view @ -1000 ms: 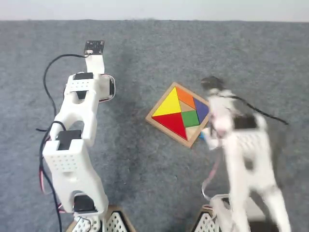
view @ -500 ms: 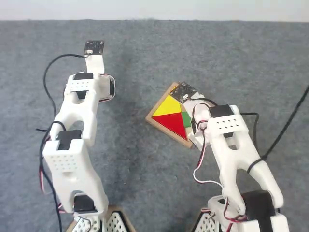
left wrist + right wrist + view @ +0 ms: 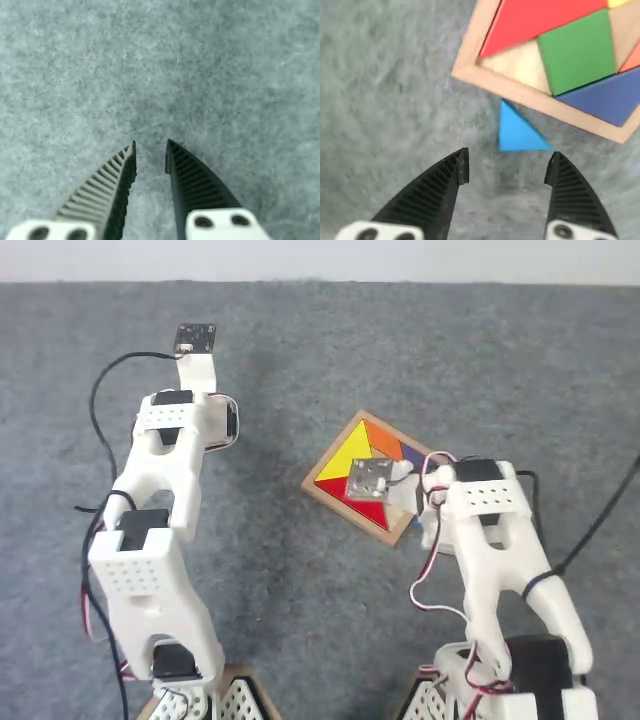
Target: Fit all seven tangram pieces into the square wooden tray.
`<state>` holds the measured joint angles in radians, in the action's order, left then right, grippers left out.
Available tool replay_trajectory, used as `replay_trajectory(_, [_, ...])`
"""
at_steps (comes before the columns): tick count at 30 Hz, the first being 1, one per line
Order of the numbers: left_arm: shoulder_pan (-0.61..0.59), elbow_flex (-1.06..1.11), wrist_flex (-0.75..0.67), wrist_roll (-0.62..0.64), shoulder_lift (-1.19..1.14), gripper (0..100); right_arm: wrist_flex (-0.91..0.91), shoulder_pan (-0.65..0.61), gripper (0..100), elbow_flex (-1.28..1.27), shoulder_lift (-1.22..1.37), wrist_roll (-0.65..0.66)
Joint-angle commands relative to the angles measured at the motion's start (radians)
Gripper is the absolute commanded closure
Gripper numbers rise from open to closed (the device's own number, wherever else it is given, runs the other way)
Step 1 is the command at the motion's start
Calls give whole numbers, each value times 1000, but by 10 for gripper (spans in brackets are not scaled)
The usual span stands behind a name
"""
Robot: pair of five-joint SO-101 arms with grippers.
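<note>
Right gripper (image 3: 509, 152) is hovering, jaws wide and empty, lined up to grab the blue wooden triangle (image 3: 517, 134) outside the square wooden tray (image 3: 520, 93); left gripper (image 3: 150, 145) is sitting barely parted, empty.

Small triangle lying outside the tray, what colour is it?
The triangle is light blue, clearest in right wrist view.

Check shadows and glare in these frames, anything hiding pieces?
High view: even light, soft shadows on the carpet, no glare on the tray. Right wrist view: dim patch by the right pincer, blue triangle unobscured. Left wrist view: flat light around the left pincer.
</note>
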<state>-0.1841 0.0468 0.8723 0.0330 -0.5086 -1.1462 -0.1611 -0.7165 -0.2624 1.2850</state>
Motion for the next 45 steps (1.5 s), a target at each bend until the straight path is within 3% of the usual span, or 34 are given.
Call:
replay_trajectory(1, [3,-5,-15,8,17,906,36,56,738,11,39,183])
replay_trajectory(5, [3,-5,-15,9,17,906,139,97,738,43,171,238])
replay_trajectory(18, [6,-5,-18,8,17,906,134,81,738,147,335,278])
replay_trajectory(28, [8,-5,-20,6,17,906,130,-13,742,204,344,-32])
replay_trajectory(34, [8,-5,-20,6,17,906,134,-64,905,183,355,-46])
replay_trajectory(39, [8,-5,-20,6,17,906,136,-53,930,181,367,-52])
replay_trajectory(45, [8,-5,-20,6,17,906,128,-38,991,184,358,-239])
